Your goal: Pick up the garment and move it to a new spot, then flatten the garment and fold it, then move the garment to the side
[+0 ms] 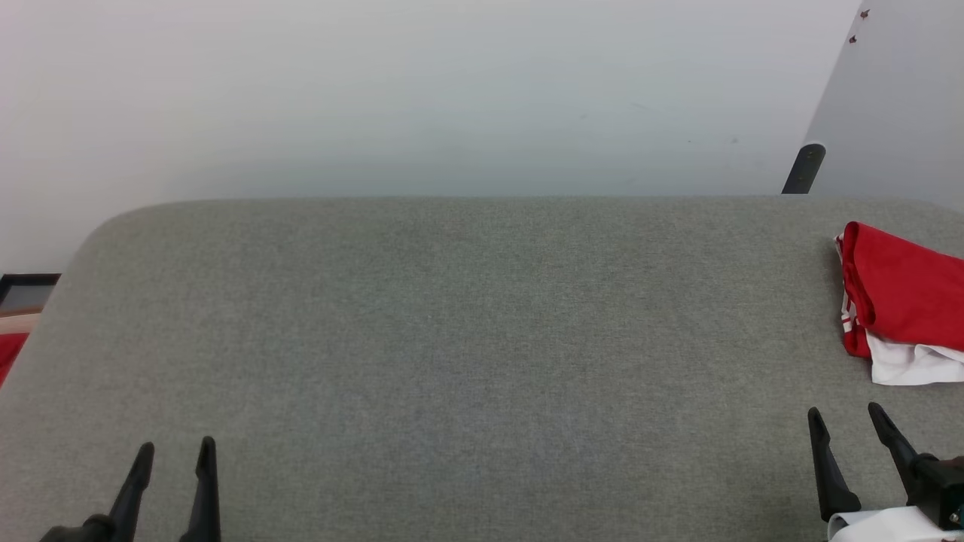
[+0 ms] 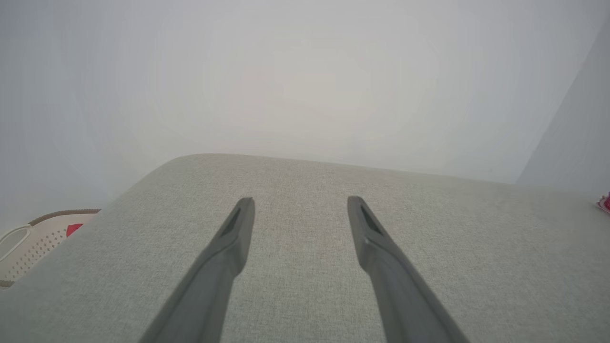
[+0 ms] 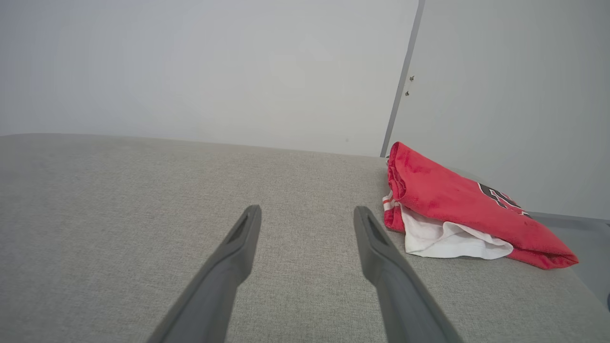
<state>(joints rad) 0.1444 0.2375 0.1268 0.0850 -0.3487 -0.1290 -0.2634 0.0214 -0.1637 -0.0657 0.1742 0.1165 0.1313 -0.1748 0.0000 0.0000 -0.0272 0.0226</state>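
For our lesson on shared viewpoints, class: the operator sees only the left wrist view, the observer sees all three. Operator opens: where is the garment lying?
Observer: The garment lies in a folded bundle at the right end of the grey surface, nothing gripping it.
Operator: Which side is up?
Observer: Red, with some black print showing; white fabric sticks out underneath.
Operator: How is the right gripper placed?
Observer: The right gripper is open, short of the garment, not touching it.

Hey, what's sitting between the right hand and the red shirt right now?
Nothing but bare grey surface lies between the right hand and the garment. The right wrist view shows the gap plainly; the head view agrees.
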